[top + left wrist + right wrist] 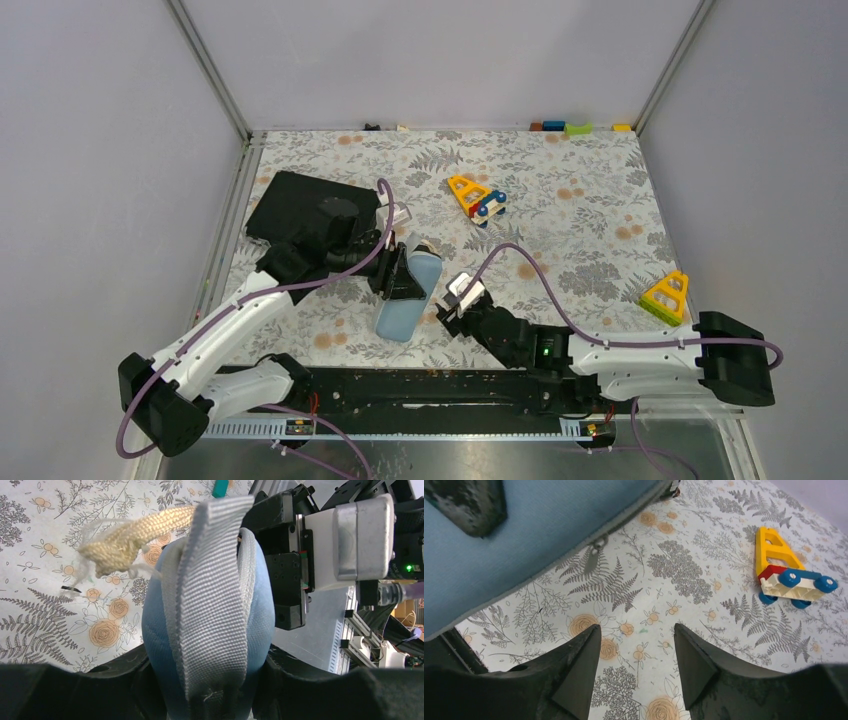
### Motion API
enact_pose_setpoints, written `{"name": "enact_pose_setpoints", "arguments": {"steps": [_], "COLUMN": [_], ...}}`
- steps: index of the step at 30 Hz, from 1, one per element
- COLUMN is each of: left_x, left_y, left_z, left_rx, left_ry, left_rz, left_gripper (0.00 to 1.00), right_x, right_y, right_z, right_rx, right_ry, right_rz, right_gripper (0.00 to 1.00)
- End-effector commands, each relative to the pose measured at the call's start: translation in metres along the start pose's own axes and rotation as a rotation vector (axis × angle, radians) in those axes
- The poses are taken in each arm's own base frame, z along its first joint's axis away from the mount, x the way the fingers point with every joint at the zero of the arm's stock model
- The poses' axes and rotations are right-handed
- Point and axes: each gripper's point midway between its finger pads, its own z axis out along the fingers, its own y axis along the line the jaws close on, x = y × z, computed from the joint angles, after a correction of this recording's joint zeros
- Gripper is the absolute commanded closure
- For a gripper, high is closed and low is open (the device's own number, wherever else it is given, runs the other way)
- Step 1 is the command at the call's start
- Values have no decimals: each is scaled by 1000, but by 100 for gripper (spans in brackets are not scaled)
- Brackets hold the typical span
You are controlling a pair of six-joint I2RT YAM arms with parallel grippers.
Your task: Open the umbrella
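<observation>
My left gripper (400, 280) (207, 666) is shut on a blue-grey fabric sleeve (408, 308) (156, 622), held off the flowered cloth near the table's front middle. A grey webbing strap (215, 595) runs up the sleeve's end, and a frayed cream woven cord (130, 540) sticks out beside it. The umbrella itself is hidden; I cannot tell whether it is inside the sleeve. My right gripper (458, 297) (636, 645) stands open just right of the sleeve, with only tablecloth between its fingers. The sleeve's zipped edge (594, 555) hangs above and left of those fingers.
A flat black case (300, 205) lies at the back left under the left arm. A yellow, white and blue toy cart (477, 200) (786, 575) sits mid-table. A yellow triangular block (667, 297) is at the right edge. Small blocks (565, 127) line the back wall.
</observation>
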Motion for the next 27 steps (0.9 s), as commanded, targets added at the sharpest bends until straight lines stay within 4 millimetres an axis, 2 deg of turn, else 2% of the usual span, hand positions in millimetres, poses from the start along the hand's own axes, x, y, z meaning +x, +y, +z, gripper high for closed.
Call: {"name": "enact_pose_setpoints", "arguments": {"steps": [1,10,20,27], "left_x": [-32,-31,-31,-31], "left_y": [-23,-23,-22,-22], "left_z": [-9,-6,-6,-5], "left_rx": [63,78,73,79], "left_ry": [-90,-88,-93,-89], "left_rz": [70,58,58,54], "left_gripper": [100,100,100,100], "right_x": [-48,-62,-64,-68], "right_y": [-3,-2,-6,1], "right_z": [5,-1,-1,2], "right_rx": [43,8,18,-3], "right_ry": [-142,-234,-236,-242], "right_rz": [45,58,19,1], "right_gripper": [39,39,44,46]}}
